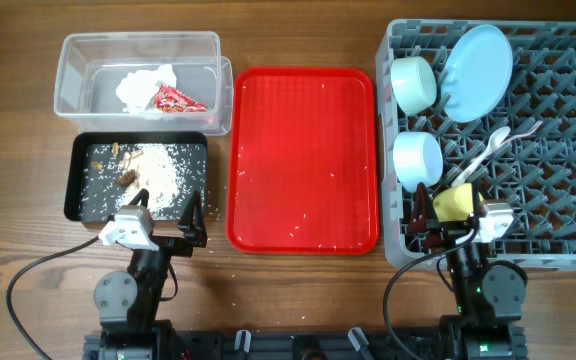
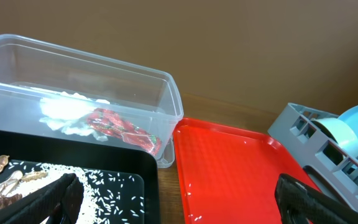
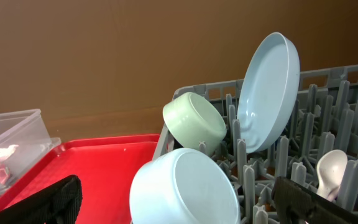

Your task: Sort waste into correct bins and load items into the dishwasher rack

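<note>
The clear tub (image 1: 73, 75) holds the crumpled white tissue (image 1: 144, 84) and the red snack wrapper (image 1: 175, 99); both show in the left wrist view (image 2: 120, 127). The black tub (image 1: 80, 185) holds white grains (image 1: 163, 170) and brown bits. The grey rack (image 1: 558, 150) holds the pale blue plate (image 1: 476, 70), two bowls (image 1: 413, 83) (image 1: 417, 159), the yellow cup (image 1: 453, 203) and a white spoon (image 1: 493, 148). My left gripper (image 1: 163, 215) is open and empty at the black tub's near edge. My right gripper (image 1: 455, 222) is open and empty by the rack's near edge.
The flat red tray (image 1: 303, 160) lies between tubs and rack, with a few stray grains on it. Black cables run along the table's near edge by both arm bases. A few grains lie on the wood near the tray's front.
</note>
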Robot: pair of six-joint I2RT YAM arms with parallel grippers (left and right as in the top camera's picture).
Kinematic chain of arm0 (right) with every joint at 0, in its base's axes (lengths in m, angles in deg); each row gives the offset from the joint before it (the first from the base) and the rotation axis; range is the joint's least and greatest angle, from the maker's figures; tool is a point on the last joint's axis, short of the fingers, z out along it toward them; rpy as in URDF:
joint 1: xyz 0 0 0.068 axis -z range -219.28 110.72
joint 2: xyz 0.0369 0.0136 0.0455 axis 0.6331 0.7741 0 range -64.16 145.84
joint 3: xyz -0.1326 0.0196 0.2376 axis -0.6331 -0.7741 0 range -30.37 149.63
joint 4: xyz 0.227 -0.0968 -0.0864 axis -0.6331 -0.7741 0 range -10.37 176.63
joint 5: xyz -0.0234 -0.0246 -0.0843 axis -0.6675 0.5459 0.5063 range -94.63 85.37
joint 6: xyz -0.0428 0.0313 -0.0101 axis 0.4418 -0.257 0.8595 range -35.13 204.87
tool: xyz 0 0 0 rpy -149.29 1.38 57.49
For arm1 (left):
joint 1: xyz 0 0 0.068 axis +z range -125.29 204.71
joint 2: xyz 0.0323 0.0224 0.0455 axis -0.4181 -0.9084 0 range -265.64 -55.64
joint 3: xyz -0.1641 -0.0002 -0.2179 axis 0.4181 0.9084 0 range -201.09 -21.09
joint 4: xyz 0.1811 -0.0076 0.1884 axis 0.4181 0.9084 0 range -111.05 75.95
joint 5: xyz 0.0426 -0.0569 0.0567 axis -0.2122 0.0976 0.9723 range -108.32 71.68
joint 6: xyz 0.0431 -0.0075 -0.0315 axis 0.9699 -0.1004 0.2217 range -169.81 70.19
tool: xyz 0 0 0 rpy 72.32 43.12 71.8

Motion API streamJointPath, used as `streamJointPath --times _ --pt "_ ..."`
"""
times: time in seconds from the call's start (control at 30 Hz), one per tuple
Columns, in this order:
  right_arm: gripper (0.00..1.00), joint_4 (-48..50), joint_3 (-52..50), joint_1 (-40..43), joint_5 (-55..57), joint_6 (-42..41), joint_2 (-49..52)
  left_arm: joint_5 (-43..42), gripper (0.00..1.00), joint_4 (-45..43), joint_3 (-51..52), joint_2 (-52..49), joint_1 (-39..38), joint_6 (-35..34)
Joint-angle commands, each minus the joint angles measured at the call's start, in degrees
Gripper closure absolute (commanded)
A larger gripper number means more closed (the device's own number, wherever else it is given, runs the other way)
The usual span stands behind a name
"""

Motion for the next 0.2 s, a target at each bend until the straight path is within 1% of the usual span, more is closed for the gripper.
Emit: streamJointPath --times 0.0,0.17 --pt "0.00 0.2 -0.1 -0.3 0.6 0.6 -0.3 0.5 0.00 0.0 0.5 0.7 0.1 1.2" --pt "0.00 0.2 -0.1 -0.3 0.6 0.6 -0.3 0.5 0.00 0.0 0.5 0.7 0.1 1.2"
